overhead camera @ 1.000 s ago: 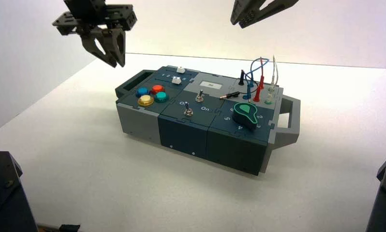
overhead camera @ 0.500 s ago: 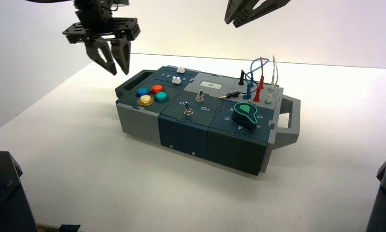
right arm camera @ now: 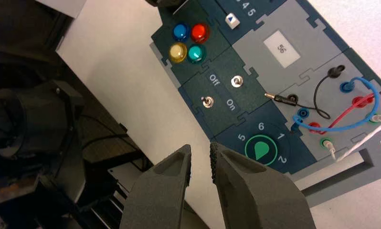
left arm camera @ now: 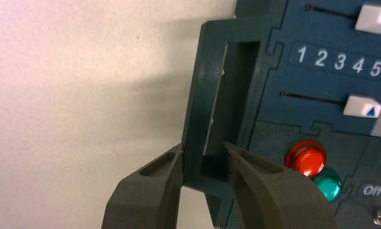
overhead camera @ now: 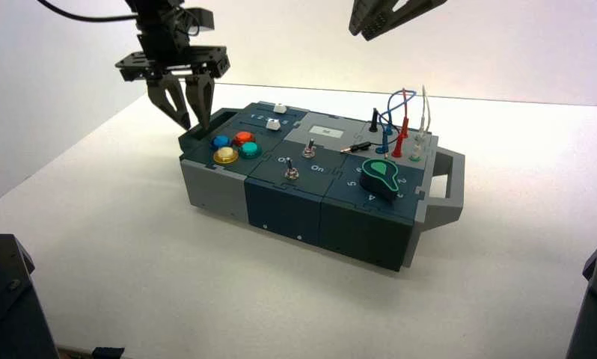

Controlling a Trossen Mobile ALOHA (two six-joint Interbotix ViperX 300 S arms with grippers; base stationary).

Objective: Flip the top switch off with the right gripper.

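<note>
I held my right gripper spread and higher than the box, well apart from its top switch, my left gripper spread near its left end.

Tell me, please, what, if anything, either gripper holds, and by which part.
Nothing is held: the left gripper and right gripper both stand open and empty.

Far left, high view: left gripper over black side handle, blocking that end | centre, high view: open air above Off/On panel | right of centre: upright plug wires obstruct; green-rimmed dial knob rises below them | lower centre: bare tabletop, passable
</note>
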